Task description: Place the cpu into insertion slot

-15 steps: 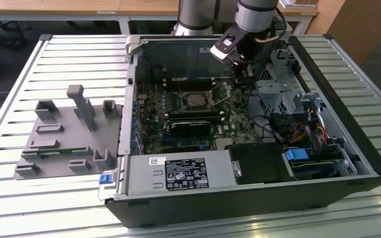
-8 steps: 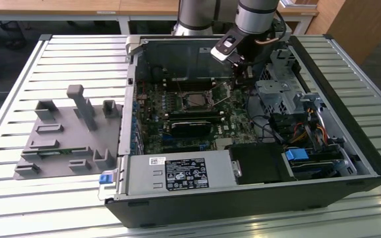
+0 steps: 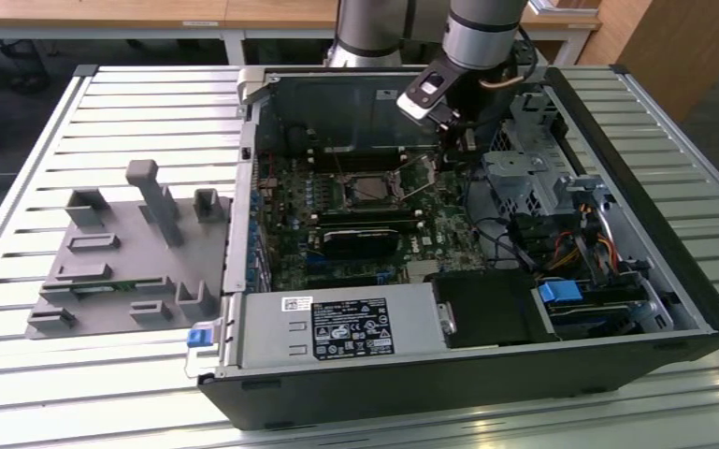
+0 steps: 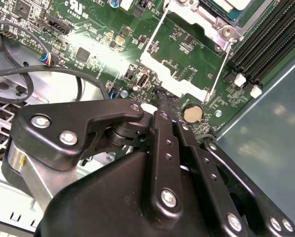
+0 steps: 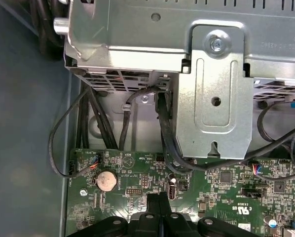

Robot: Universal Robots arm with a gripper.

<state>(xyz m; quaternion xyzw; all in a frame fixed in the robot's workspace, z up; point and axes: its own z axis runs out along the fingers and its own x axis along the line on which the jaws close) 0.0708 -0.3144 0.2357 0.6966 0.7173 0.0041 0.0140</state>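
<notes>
An open computer case [image 3: 459, 398] is laid on its side on a slatted metal desk [image 3: 109, 112], with a grey moulded fixture [image 3: 122, 253] set on the desk at the exterior view's left of it. The gripper [image 3: 464, 142] is lowered into the case, above the edge of the green motherboard [image 3: 334, 248] and beside a metal drive cage [image 5: 214, 94]. In the first wrist view the fingers [image 5: 154, 205] are seen pressed together with only a thin seam between them, and nothing is seen held there. A round coin cell [image 5: 107, 180] is mounted on the board close to the fingertips. The insertion slot [image 3: 369, 191] is found near the middle of the board, to the exterior view's left of the gripper and apart from it. In the second wrist view a pale silvery face with a green edge, taken to be the cpu [image 4: 225, 5], is seen lying inside the slot's metal surround at the picture's border. A thin metal frame [image 4: 162, 66] is hinged open between the slot and the fingers. Long black memory slots [image 4: 266, 44] are lined up just beside the insertion slot. A silver labelled box [image 3: 334, 327] is fitted at the case's near side.
</notes>
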